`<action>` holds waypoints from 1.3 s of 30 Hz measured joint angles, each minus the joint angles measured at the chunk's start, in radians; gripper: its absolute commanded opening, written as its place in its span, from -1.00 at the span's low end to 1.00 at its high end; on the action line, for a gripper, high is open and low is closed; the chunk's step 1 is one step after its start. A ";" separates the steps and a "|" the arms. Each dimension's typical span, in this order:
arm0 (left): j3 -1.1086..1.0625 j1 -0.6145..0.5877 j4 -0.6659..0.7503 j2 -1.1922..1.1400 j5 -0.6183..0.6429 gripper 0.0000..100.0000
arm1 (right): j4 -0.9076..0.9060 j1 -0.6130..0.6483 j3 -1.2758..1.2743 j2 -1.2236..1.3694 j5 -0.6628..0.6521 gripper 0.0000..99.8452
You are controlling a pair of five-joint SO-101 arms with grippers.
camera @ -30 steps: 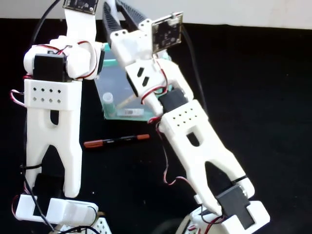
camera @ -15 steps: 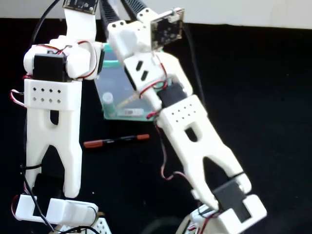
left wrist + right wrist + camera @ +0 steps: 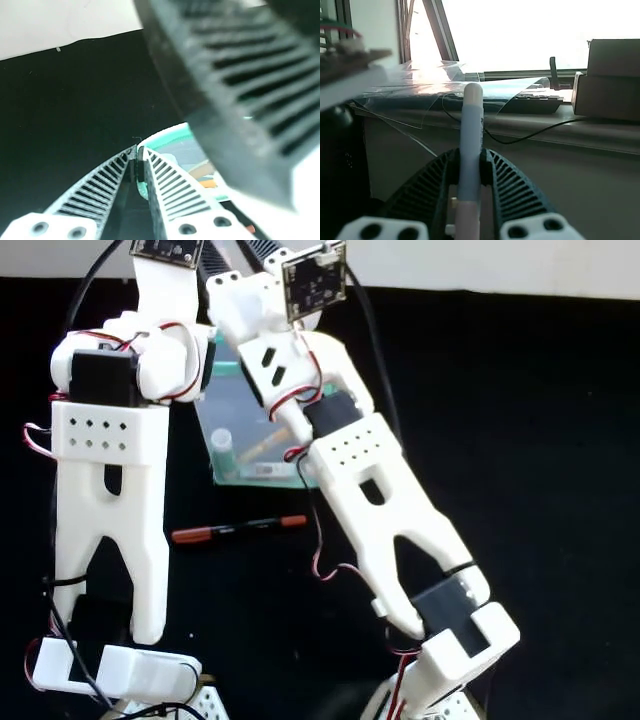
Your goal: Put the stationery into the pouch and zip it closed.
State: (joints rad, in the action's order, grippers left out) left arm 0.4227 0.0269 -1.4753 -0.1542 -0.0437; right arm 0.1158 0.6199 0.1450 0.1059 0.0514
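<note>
Over the black desk (image 3: pixel 540 440), the right arm (image 3: pixel 370 490) leans further toward the upper left of the high view than a second ago. It lifts the right claw (image 3: pixel 469 157), clamped on a pale pen (image 3: pixel 471 125), to the frame's top edge, while the left claw (image 3: pixel 137 155) stays pinched on the teal rim of the pouch (image 3: pixel 240 430). The pouch lies centre left with some items inside and the orange marker (image 3: pixel 238 529) on the desk just below it, so I judge loading unfinished and zipping not begun.

Black table (image 3: pixel 520 440), bright window (image 3: pixel 520 30), cardboard box (image 3: pixel 610 75).

Clear glossy plastic pouch (image 3: pixel 238 412), matt black table (image 3: pixel 520 440)
</note>
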 measured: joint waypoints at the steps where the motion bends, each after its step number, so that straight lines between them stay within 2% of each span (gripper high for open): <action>1: 0.000 -0.002 0.000 0.000 0.000 -0.99 | -0.026 0.003 0.000 -0.003 0.000 -0.99; 5: 0.000 -0.012 0.000 0.000 0.000 -0.99 | -0.089 0.014 -0.049 -0.057 -0.002 -0.99; 17: 0.000 -0.043 0.000 -0.011 0.000 -0.99 | -0.091 0.026 -0.307 -0.334 -0.002 -0.99; 29: 0.000 -0.043 0.000 -0.011 0.000 -0.99 | -0.091 0.026 -0.589 -0.502 -0.002 -0.99; 36: 0.000 -0.043 0.000 -0.011 0.000 -0.99 | -0.091 0.071 -0.729 -0.603 -0.002 -0.98; 39: 0.000 -0.048 0.000 -0.011 0.000 -0.99 | -0.091 0.080 -0.756 -0.621 -0.002 -0.86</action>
State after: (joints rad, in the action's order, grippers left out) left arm 0.4227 -0.0207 -1.4753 -0.1649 -0.0437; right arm 0.0253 0.6997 -0.6114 -0.5155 0.0499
